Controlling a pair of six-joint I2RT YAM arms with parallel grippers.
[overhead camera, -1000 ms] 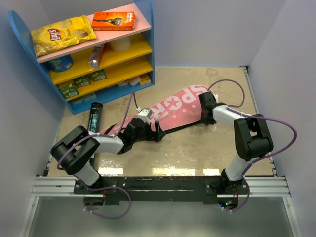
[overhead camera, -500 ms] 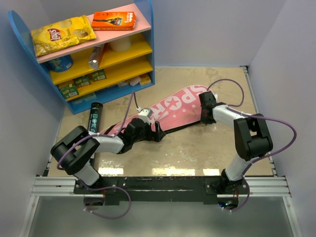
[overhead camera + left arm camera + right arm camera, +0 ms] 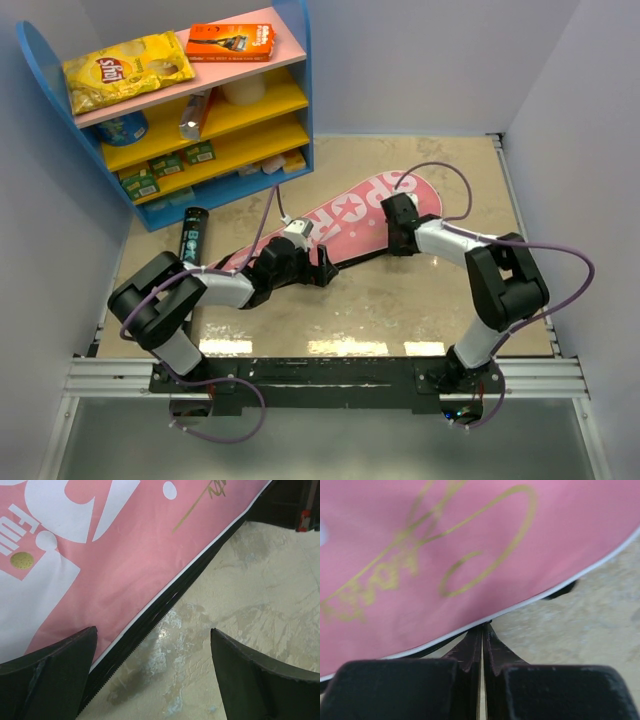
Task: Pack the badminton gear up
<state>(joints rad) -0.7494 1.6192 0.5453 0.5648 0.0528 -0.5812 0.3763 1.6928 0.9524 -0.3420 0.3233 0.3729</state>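
Observation:
The pink "SPORT" racket cover [image 3: 350,215] lies slantwise across the table, its black zipper edge [image 3: 165,600] facing the arms. My right gripper [image 3: 398,222] is shut, and its tips [image 3: 483,626] pinch a small dark tab at the cover's [image 3: 470,545] white-and-black rim. My left gripper [image 3: 322,266] hangs wide open low over the cover's near edge. One of its fingers is above the pink fabric [image 3: 100,555], the other above bare table, and nothing is between them [image 3: 152,635]. A long black tube [image 3: 192,235] lies at the left beside the shelf.
A blue shelf unit [image 3: 290,100] stands at the back left. It holds a yellow chip bag [image 3: 125,70] and an orange box [image 3: 230,40] on top. Walls close in the table on the left, back and right.
My right gripper has closed and slid leftward along the cover's edge near its wide end. The cover's wide end shifted slightly with it. The left arm has barely moved.

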